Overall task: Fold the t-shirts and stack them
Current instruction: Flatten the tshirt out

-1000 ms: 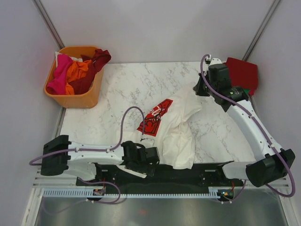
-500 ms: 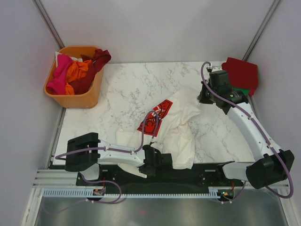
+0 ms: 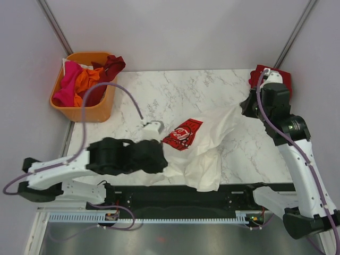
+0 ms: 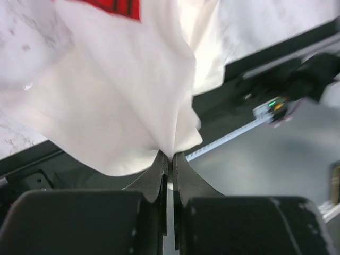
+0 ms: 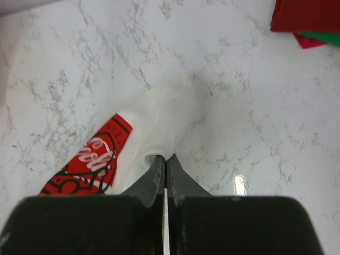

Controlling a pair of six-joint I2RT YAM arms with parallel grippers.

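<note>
A cream-white t-shirt (image 3: 204,143) with a red Coca-Cola print (image 3: 183,134) hangs stretched between my two grippers over the marble table (image 3: 154,95). My left gripper (image 4: 170,155) is shut on the shirt's near left edge; in the top view it (image 3: 163,162) is lifted above the table's front. The right gripper (image 5: 166,158) is shut on the far right edge, and the top view shows it (image 3: 244,109) near the back right. A folded red t-shirt (image 3: 276,79) lies at the back right corner on a green one (image 5: 321,37).
An orange plastic basket (image 3: 85,112) at the back left holds pink (image 3: 66,87), orange (image 3: 85,79) and dark red (image 3: 109,66) tees. Grey walls close in the table on three sides. The black rail (image 3: 212,199) with the arm bases runs along the front edge.
My left gripper closed on the shirt's near edge and rose up and towards the back with it. The right gripper drew the far edge to the right, pulling the shirt out wider.
</note>
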